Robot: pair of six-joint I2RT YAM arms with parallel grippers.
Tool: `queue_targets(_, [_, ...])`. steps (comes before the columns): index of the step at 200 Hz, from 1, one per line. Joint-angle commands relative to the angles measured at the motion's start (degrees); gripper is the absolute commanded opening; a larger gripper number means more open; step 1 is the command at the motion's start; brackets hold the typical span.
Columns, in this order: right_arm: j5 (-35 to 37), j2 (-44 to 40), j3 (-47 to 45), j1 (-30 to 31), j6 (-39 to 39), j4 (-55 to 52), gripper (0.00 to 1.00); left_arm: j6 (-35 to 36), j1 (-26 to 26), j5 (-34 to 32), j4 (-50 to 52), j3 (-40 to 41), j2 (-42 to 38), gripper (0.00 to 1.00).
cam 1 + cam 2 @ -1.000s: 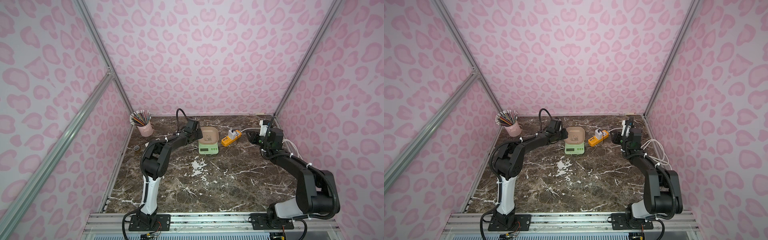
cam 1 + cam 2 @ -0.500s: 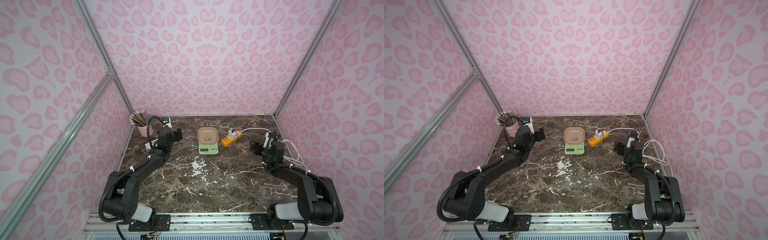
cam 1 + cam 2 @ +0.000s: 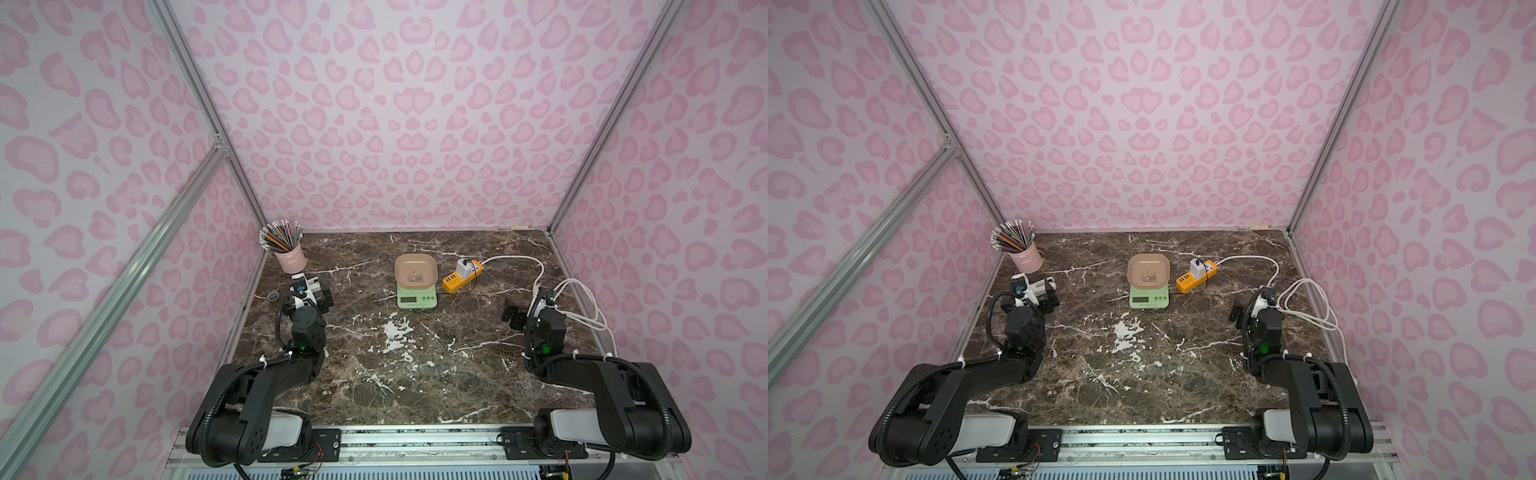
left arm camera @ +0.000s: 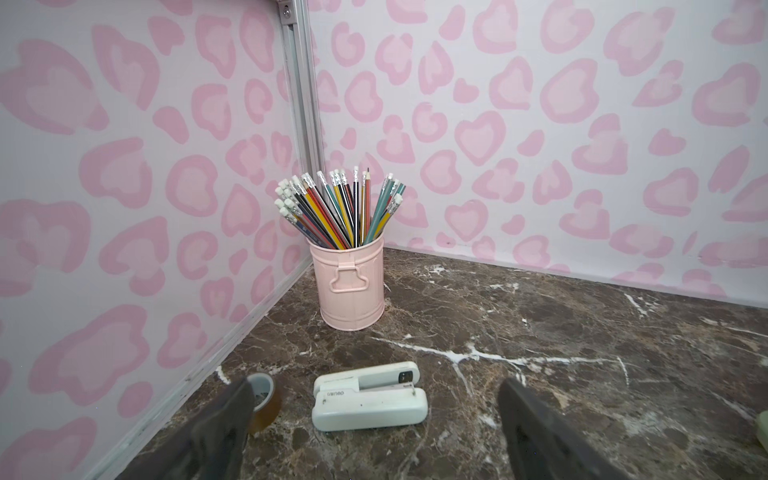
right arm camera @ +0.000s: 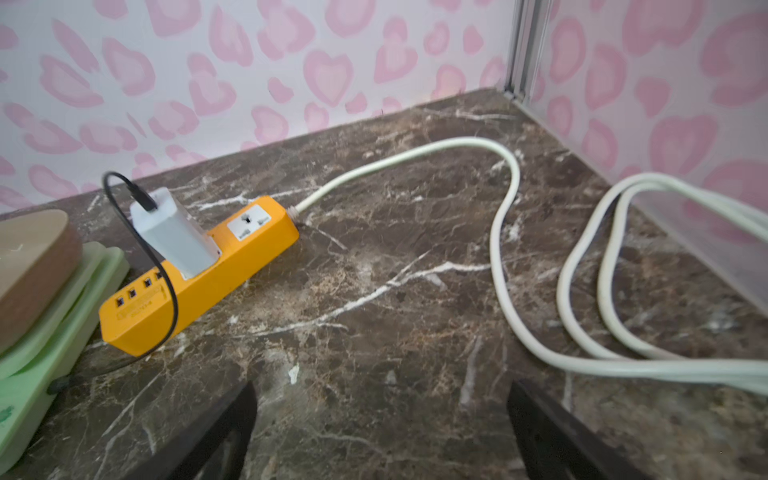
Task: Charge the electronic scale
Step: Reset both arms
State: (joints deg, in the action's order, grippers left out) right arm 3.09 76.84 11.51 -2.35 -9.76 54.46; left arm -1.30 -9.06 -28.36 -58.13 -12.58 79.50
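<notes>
Since a thin black cable (image 5: pixel 176 309) runs from the white cube charger (image 5: pixel 170 237) on the orange plastic power strip (image 5: pixel 208 286) to the pale green flat electronic scale (image 3: pixel 417 298), at twelve o'clock on the brown marble worktop (image 3: pixel 374 386), plugging in seems done, though the socket end is blurred. My left jaws and right jaws stand apart, empty.

Bright even light, soft shadows, blurred foreground

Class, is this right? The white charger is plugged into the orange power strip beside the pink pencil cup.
No. The white charger is plugged into the orange power strip beside the electronic scale, not the pencil cup; both top views show it.
</notes>
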Motion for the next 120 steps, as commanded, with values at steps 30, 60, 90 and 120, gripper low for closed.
queue_targets(30, [-1.6, 6.3, -5.1, 0.3, 6.2, 25.6, 0.99, 4.1, 1.8, 13.3, -19.9, 2.4, 6.8, 0.95])
queue_targets(60, [-5.0, 11.8, -2.0, 1.2, 8.8, 25.9, 0.99, 4.4, 2.0, 14.6, -18.6, 0.4, 9.7, 0.98])
queue_targets(90, [-3.8, 12.5, 0.6, 1.5, 8.7, 21.8, 0.99, 1.9, 3.1, 11.7, -17.8, 0.0, 9.8, 0.96])
queue_targets(120, [-4.0, 11.4, 1.6, 1.5, 8.7, 18.1, 0.99, 2.0, 3.0, 11.7, -18.2, 0.1, 9.8, 0.96])
